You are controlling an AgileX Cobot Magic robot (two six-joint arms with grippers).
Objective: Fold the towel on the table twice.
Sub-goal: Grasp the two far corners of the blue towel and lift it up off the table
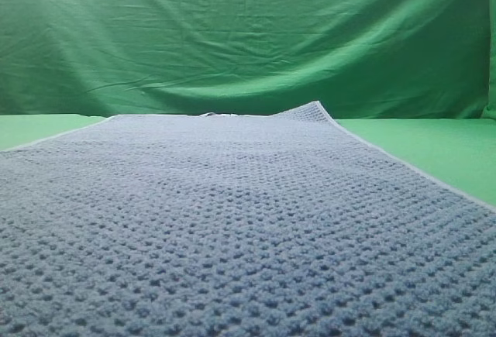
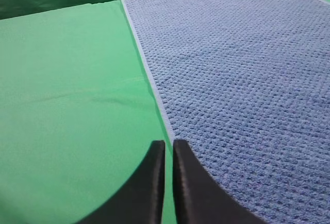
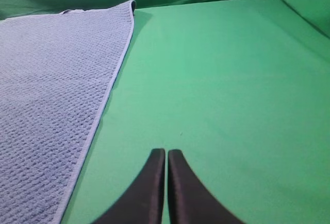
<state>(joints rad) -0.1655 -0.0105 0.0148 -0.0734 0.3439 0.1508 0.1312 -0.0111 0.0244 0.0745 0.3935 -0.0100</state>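
Towel: the large blue-grey waffle-weave towel (image 1: 232, 221) with thin pale trim lies spread flat and unfolded on the smooth bright green counter (image 1: 434, 147); its far right corner curls up slightly.
Left fingers (image 2: 169, 149): two dark fingers pressed nearly together, holding nothing, just beside the towel's left edge, which runs ahead of their tips.
Right fingers (image 3: 166, 154): together, empty, over bare green counter, with the towel's right edge off to their left.
Backdrop: wrinkled green cloth (image 1: 248, 35) hangs behind.
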